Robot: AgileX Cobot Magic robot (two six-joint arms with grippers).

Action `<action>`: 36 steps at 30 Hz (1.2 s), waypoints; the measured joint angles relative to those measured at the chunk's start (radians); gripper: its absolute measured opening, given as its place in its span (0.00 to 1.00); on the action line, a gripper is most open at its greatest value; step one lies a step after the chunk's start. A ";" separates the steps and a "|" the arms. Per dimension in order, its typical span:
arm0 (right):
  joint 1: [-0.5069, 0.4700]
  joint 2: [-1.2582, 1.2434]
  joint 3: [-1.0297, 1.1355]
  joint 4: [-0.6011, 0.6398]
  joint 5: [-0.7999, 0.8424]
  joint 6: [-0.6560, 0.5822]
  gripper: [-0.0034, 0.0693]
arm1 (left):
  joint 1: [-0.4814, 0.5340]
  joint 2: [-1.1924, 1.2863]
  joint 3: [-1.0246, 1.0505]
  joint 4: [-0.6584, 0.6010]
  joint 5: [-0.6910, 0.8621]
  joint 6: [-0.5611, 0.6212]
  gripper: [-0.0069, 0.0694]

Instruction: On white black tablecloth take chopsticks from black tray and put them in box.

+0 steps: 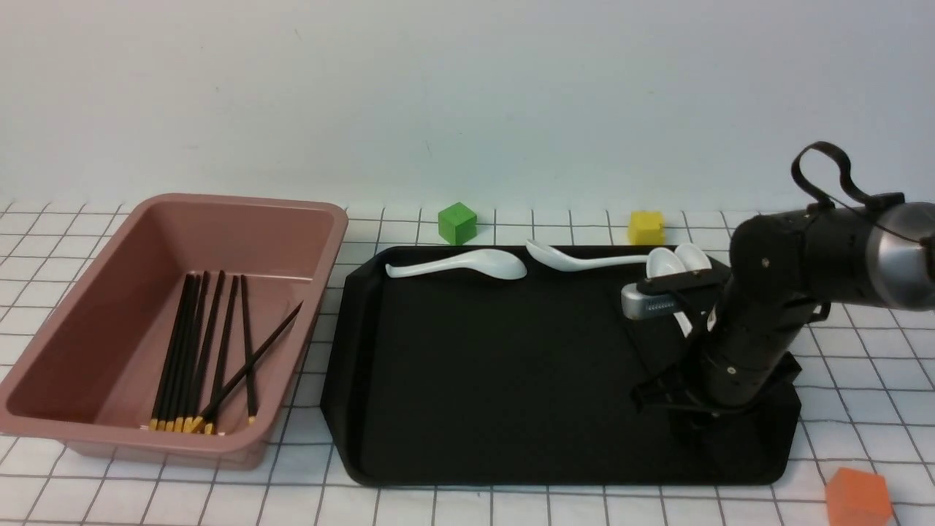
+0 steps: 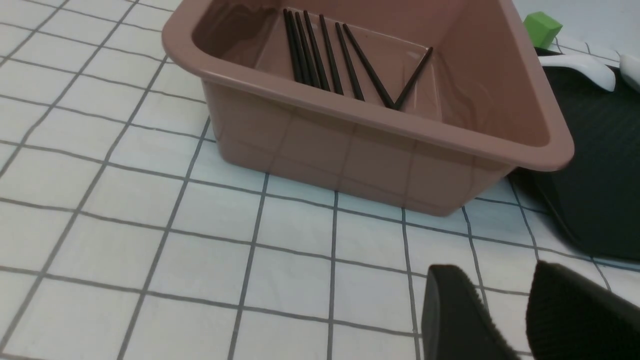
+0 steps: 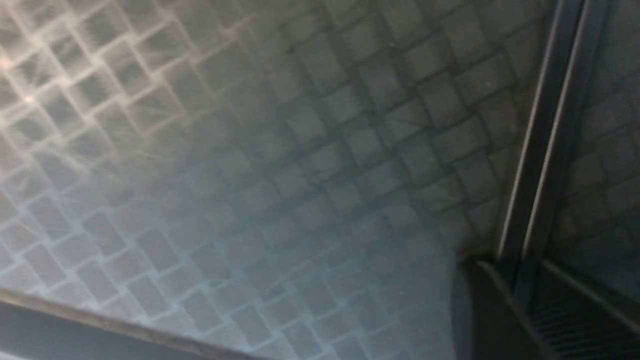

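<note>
Glossy pink plastic box [image 1: 292,219]; matt black tray [image 1: 504,365].

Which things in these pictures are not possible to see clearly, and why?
- Right gripper's fingertips, front view: dark against the black tray.
- Yellow chopstick ends, left wrist view: hidden by the box's near wall.
- Green block, left wrist view: partly hidden behind the box.
- Left gripper, left wrist view: cut off by the edge.
</note>
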 joint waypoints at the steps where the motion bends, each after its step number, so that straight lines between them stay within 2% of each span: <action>1: 0.000 0.000 -0.001 -0.002 0.001 0.000 0.20 | 0.000 0.000 0.000 0.000 0.000 0.000 0.40; 8: 0.000 -0.002 -0.014 -0.004 0.035 0.003 0.20 | 0.000 0.000 0.000 0.000 -0.001 0.000 0.40; 11: 0.000 -0.030 -0.030 0.005 0.119 0.003 0.20 | 0.000 0.000 0.000 0.000 -0.001 0.000 0.40; 17: 0.006 -0.161 -0.083 0.130 0.212 0.003 0.20 | 0.000 0.000 0.000 0.000 0.000 0.000 0.40; 21: 0.115 -0.257 -0.145 0.340 0.107 -0.077 0.20 | 0.000 0.000 0.000 0.000 0.000 0.000 0.40; 22: 0.115 -0.257 -0.145 0.340 0.107 -0.077 0.20 | 0.000 0.000 0.000 0.000 0.000 0.000 0.40; 26: 0.305 -0.200 -0.290 0.534 -0.055 -0.216 0.20 | 0.000 0.000 0.000 0.000 0.000 0.000 0.40; 32: 0.490 0.028 -0.548 0.628 -0.232 -0.286 0.20 | 0.000 0.000 0.000 0.000 0.000 0.000 0.40; 36: 0.541 0.169 -0.643 0.636 -0.348 -0.294 0.22 | 0.000 0.000 0.000 0.000 0.000 0.000 0.40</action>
